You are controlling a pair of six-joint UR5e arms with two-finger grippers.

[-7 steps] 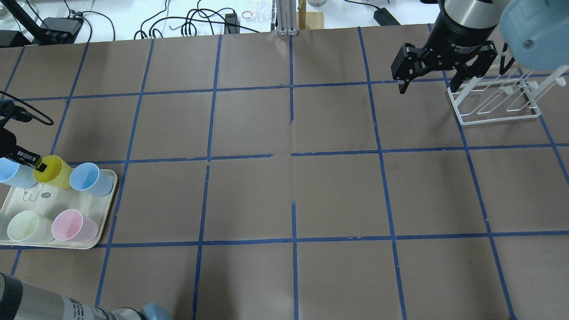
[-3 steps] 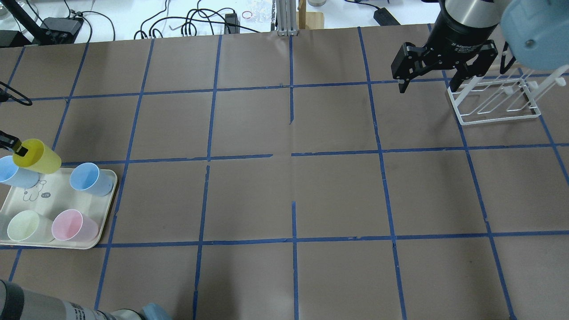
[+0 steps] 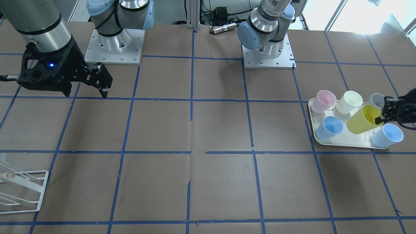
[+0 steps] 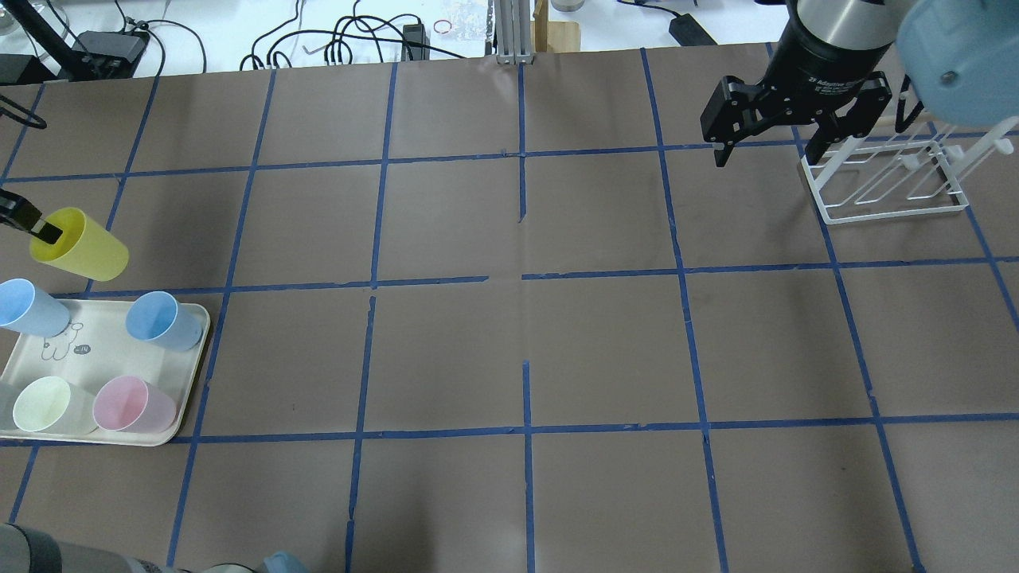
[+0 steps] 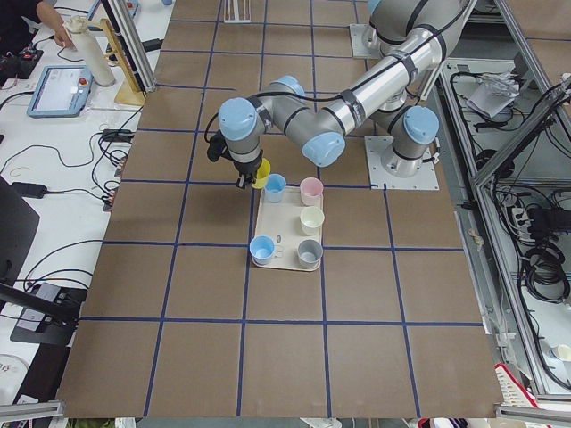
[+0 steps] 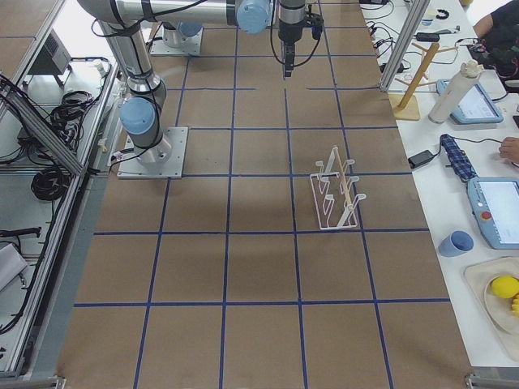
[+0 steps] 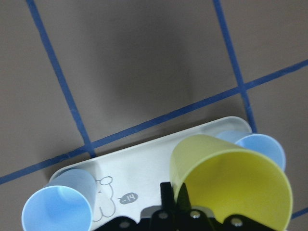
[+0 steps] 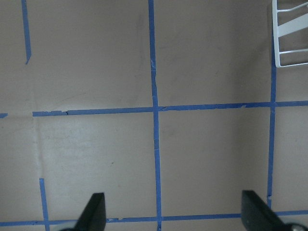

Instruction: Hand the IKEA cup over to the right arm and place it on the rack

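Observation:
The bright yellow IKEA cup (image 4: 80, 245) hangs tilted in the air beyond the far edge of the cream tray (image 4: 103, 358), at the table's left end. My left gripper (image 4: 46, 231) is shut on its rim, one finger inside and one outside; the left wrist view shows the gripper (image 7: 175, 197) and cup (image 7: 236, 183) over the tray. The front view shows the cup (image 3: 362, 119) too. My right gripper (image 4: 766, 155) is open and empty, hovering just left of the white wire rack (image 4: 897, 214) at the far right.
The tray holds two light blue cups (image 4: 159, 318) (image 4: 24, 306), a pink cup (image 4: 127, 402) and a pale cream cup (image 4: 44, 402). Brown paper with blue tape lines covers the table. Cables and boxes lie beyond the far edge.
My left gripper has lifted the yellow cup off the tray and carried it away toward the far side. The right arm has not moved.

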